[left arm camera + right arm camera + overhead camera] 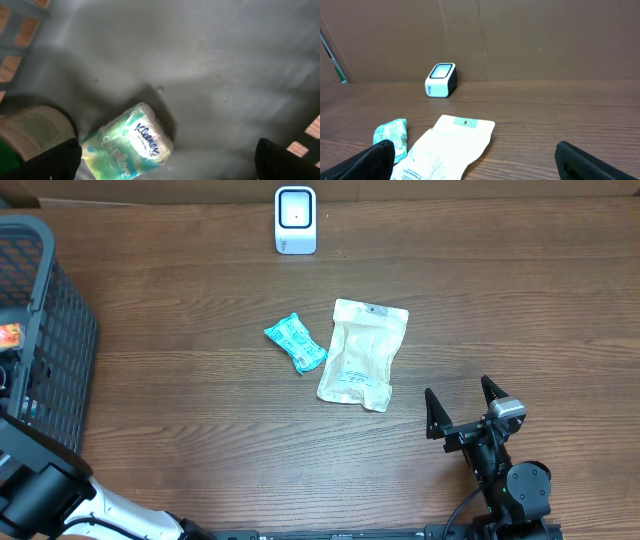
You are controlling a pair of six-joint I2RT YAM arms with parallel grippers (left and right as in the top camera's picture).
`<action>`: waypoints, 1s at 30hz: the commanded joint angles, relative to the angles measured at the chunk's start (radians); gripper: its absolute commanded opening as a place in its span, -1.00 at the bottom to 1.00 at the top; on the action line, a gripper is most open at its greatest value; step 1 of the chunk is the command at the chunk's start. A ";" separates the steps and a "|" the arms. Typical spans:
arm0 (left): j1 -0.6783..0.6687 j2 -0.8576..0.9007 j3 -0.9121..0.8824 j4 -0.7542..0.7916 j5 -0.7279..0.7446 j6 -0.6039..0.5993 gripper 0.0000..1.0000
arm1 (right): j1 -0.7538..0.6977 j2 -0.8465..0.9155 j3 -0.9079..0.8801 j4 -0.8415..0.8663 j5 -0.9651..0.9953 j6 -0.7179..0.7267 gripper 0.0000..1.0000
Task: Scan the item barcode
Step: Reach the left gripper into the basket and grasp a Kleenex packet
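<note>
Your left jaws stood wide open and empty over the Kleenex pack (129,145) lying on the basket (65,330) floor. Your right jaws gaped empty near the white pouch (363,352) and teal packet (296,343) on the bench (200,430), with the scanner (295,220) at its far edge.

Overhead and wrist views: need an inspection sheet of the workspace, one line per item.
Surface: wooden table, bare wood around the items.
Job's things: scanner upright at the far edge; teal packet and cream pouch flat mid-table, close together, contact unclear; Kleenex pack on the floor of the grey basket.
Clutter: beige roll beside the pack in the basket.
Grippers: left claw open above the Kleenex pack, holding nothing; right claw open, empty, near the pouch.
Cables: black cable by the right arm's base.
Surroundings: cardboard wall behind the table.
</note>
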 commanded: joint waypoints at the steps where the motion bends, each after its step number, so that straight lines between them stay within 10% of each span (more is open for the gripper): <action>1: 0.003 0.026 -0.013 -0.001 -0.010 0.101 1.00 | 0.004 -0.009 -0.010 0.007 -0.001 -0.001 1.00; 18: 0.013 0.149 -0.018 0.005 -0.060 0.211 0.88 | 0.004 -0.009 -0.010 0.007 -0.001 -0.001 1.00; 21: 0.013 0.161 -0.018 0.006 -0.062 0.212 0.61 | 0.004 -0.009 -0.010 0.007 -0.001 -0.001 1.00; 26: 0.013 0.161 -0.018 0.021 -0.070 0.211 -0.54 | 0.004 -0.009 -0.010 0.007 -0.001 -0.001 1.00; 30: 0.013 0.161 -0.018 0.021 -0.083 0.171 -0.91 | 0.004 -0.009 -0.010 0.007 -0.001 -0.001 1.00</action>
